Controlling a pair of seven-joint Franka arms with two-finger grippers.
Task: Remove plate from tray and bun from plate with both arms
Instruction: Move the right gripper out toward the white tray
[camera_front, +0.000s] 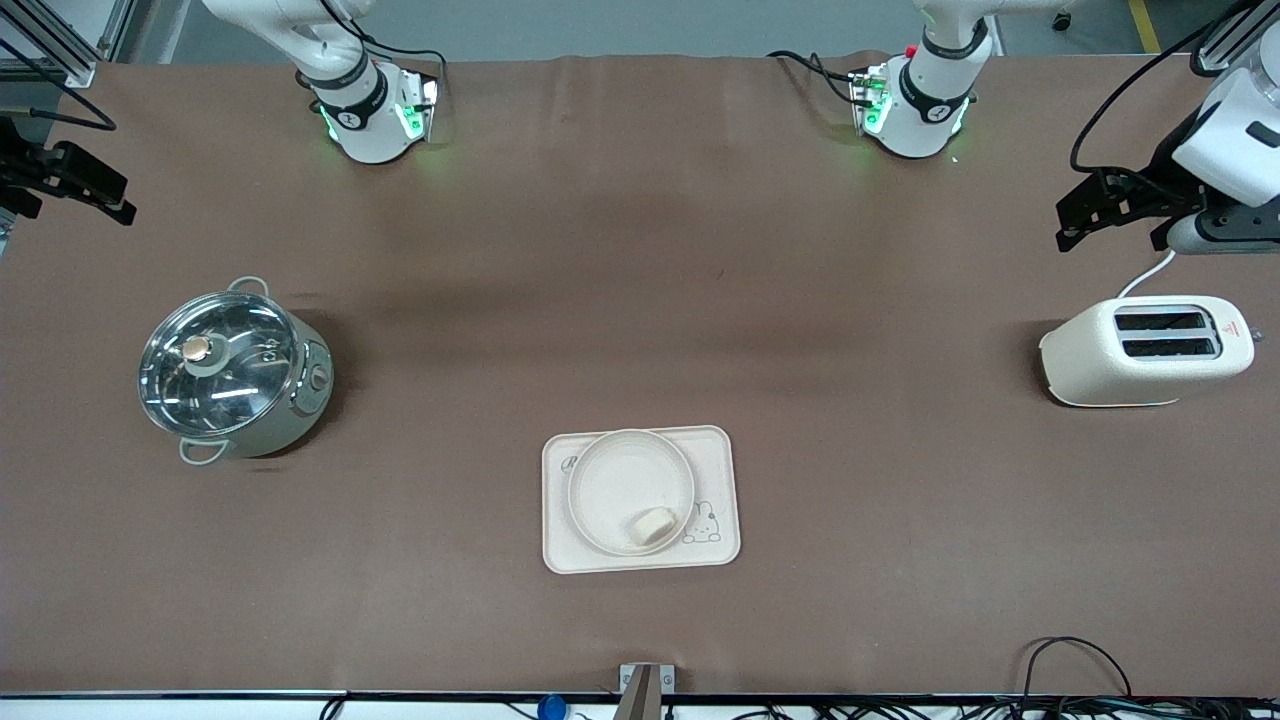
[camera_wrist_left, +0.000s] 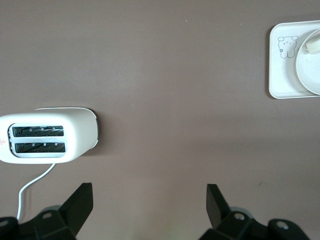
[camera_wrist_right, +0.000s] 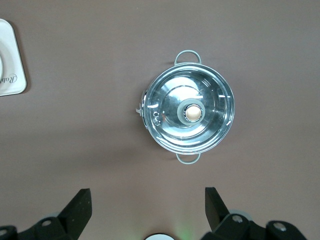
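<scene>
The round cream plate (camera_front: 612, 478) lies on the rectangular cream tray (camera_front: 716, 449) with the rabbit drawing, in the middle of the table near the front camera. The small pale bun (camera_front: 651, 526) lies in the plate by its rim. The left wrist view shows the tray (camera_wrist_left: 281, 75), the plate (camera_wrist_left: 311, 72) and the bun (camera_wrist_left: 312, 46) at its edge. My left gripper (camera_front: 1110, 225) (camera_wrist_left: 150, 197) is open and empty, up over bare table beside the toaster. My right gripper (camera_front: 78, 192) (camera_wrist_right: 148, 200) is open and empty, up over bare table by the pot.
A cream toaster (camera_front: 1145, 350) (camera_wrist_left: 47, 137) with a white cord stands toward the left arm's end. A lidded steel pot (camera_front: 235, 375) (camera_wrist_right: 189, 112) stands toward the right arm's end. A tray corner (camera_wrist_right: 11, 65) shows in the right wrist view.
</scene>
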